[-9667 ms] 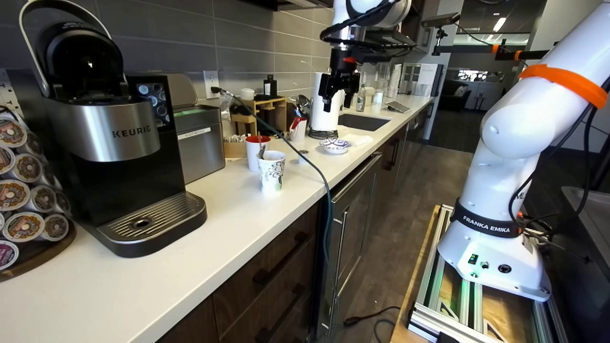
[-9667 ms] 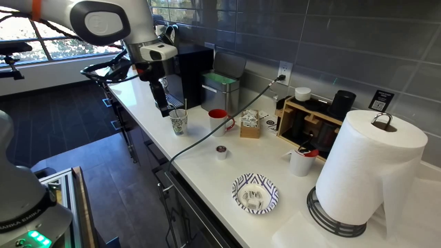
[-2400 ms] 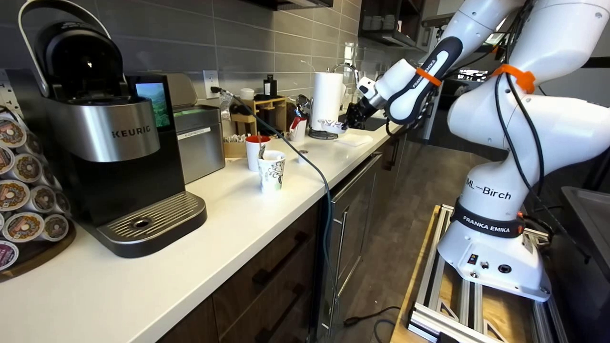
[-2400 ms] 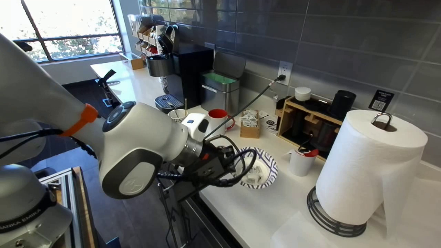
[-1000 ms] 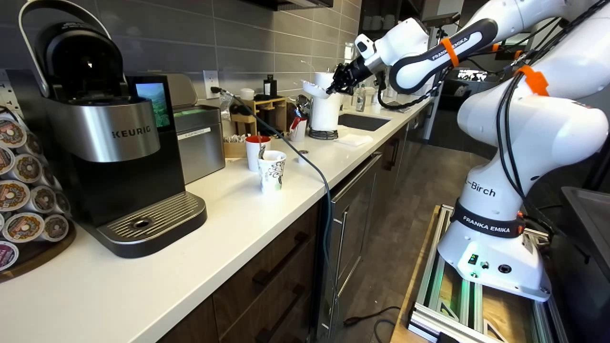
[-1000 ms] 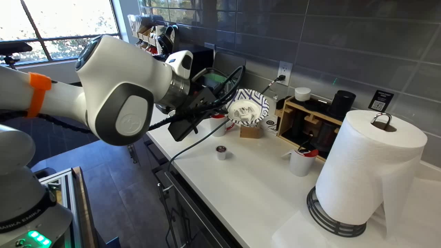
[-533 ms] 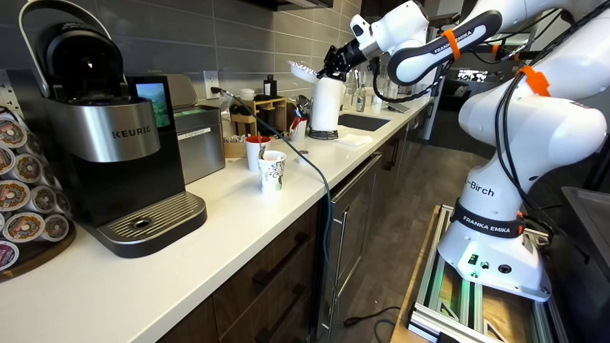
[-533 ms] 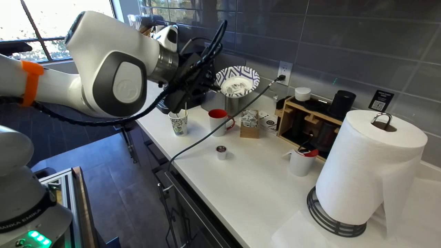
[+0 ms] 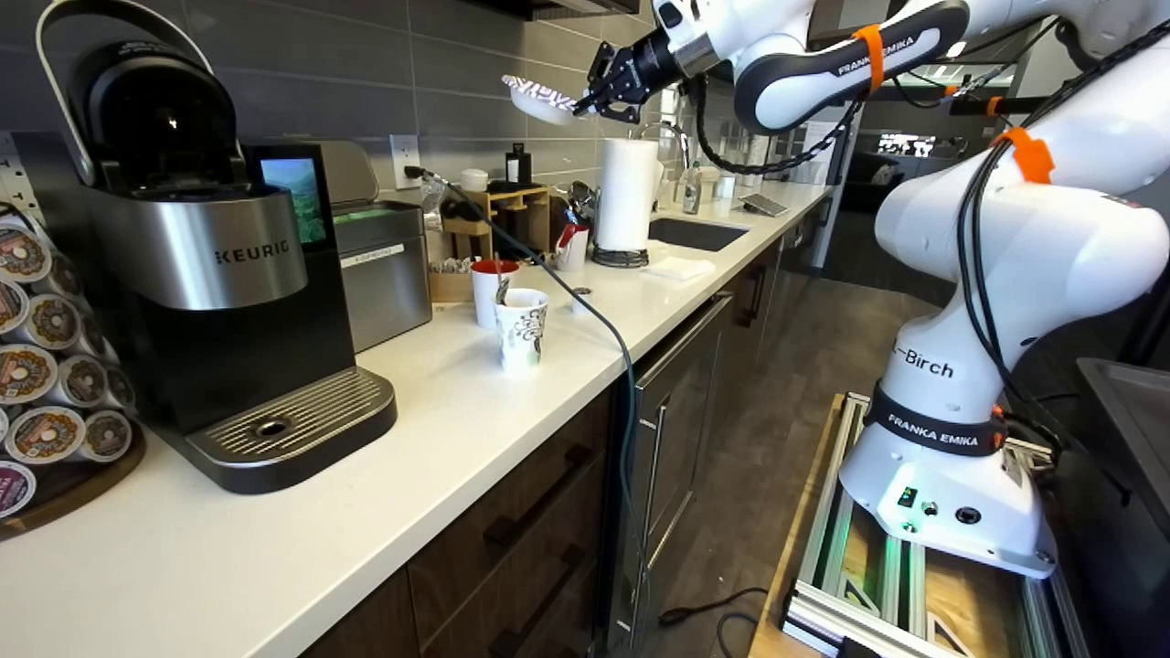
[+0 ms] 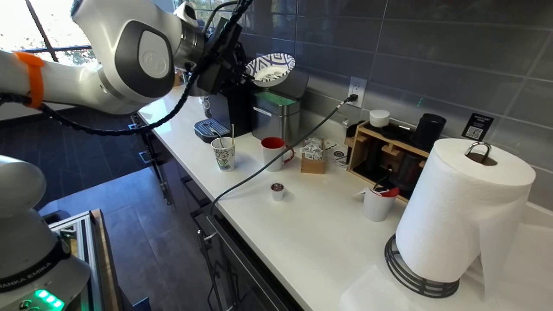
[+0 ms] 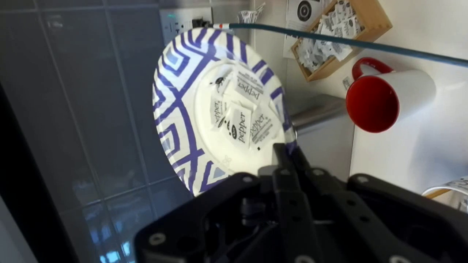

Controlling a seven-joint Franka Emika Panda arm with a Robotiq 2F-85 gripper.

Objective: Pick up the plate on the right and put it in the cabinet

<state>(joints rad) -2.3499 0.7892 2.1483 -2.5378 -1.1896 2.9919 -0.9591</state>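
The plate, a deep paper one with a purple-and-white patterned rim [image 11: 179,91], holds several pepper packets [image 11: 239,126]. It hangs in the air, slightly tilted, well above the counter in both exterior views, where its white underside [image 9: 544,110] and patterned rim [image 10: 273,59] show. My gripper [image 11: 289,149] is shut on the plate's near edge, one finger inside the rim and one outside. From the arm's side the gripper [image 9: 579,108] reaches toward the tiled wall. Of the cabinet [image 9: 585,8], only the dark flat underside shows at the top of an exterior view.
Below the plate are a steel bin [image 10: 278,116] with its lid raised, a red-and-white mug [image 10: 273,153] and a patterned cup [image 10: 224,155]. A cable [image 10: 298,142] runs from the wall outlet across the counter. A coffee machine [image 9: 238,247] and paper towel roll [image 9: 625,201] stand along it.
The plate lay on the counter earlier; my gripper has shut on its edge and lifted it. Over the last second both have risen further and shifted toward the coffee machine.
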